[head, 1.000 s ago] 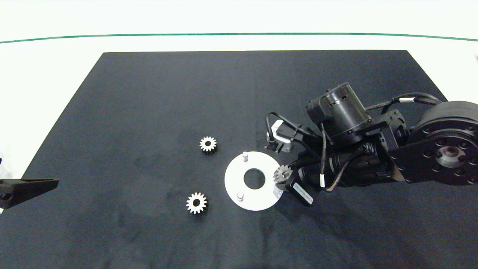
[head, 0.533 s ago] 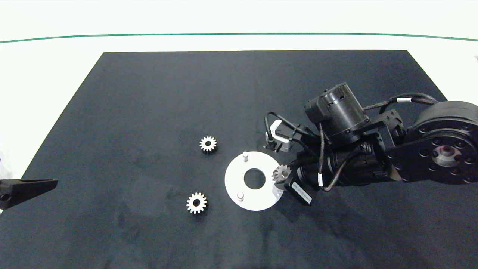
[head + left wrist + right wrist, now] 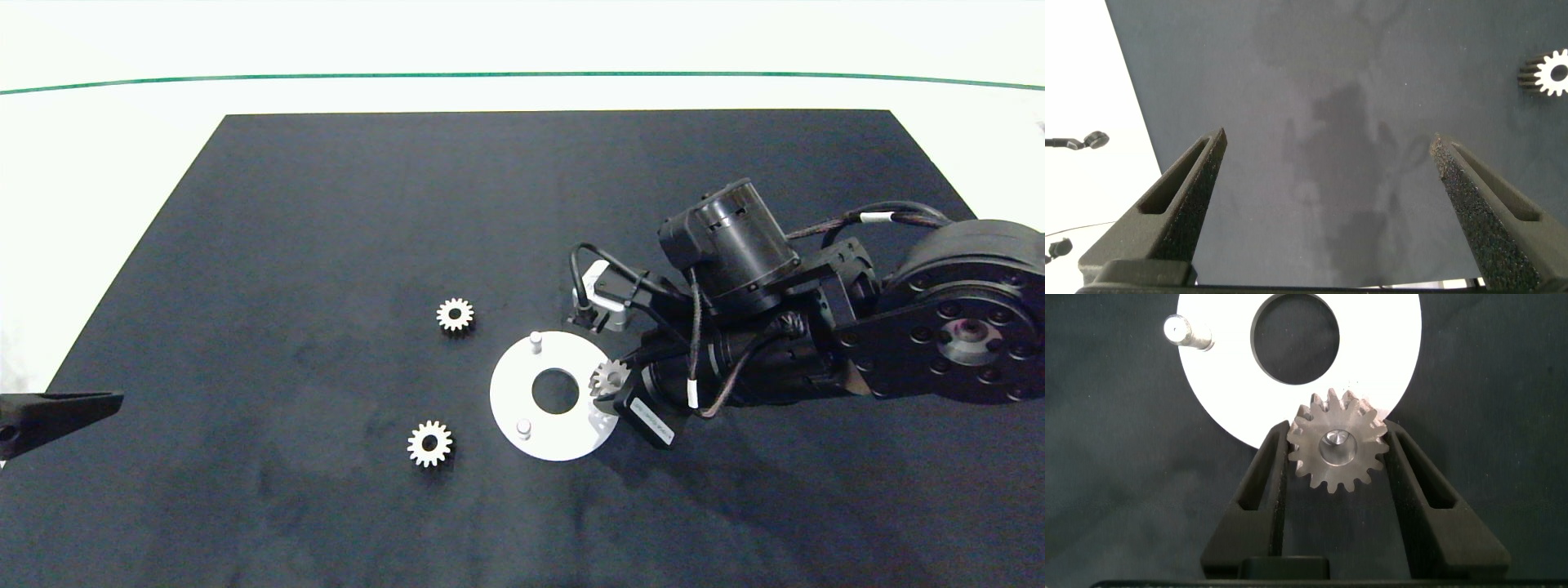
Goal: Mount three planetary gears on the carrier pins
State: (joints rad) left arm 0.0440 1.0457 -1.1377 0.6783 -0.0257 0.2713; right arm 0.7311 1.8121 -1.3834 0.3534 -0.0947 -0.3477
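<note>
The right gripper [image 3: 1337,453] is clamping one planetary gear [image 3: 1337,451] over the white disc's [image 3: 506,408] arm-side pin, whose tip is showing in the bore, so it should be descending level, while the left gripper [image 3: 1331,196] is waiting agape, empty.

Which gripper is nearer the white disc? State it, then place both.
Right. The right gripper is over the white disc at its right edge, shut on a gear with a pin showing in its bore. The left gripper waits open at the mat's far left edge.
</note>
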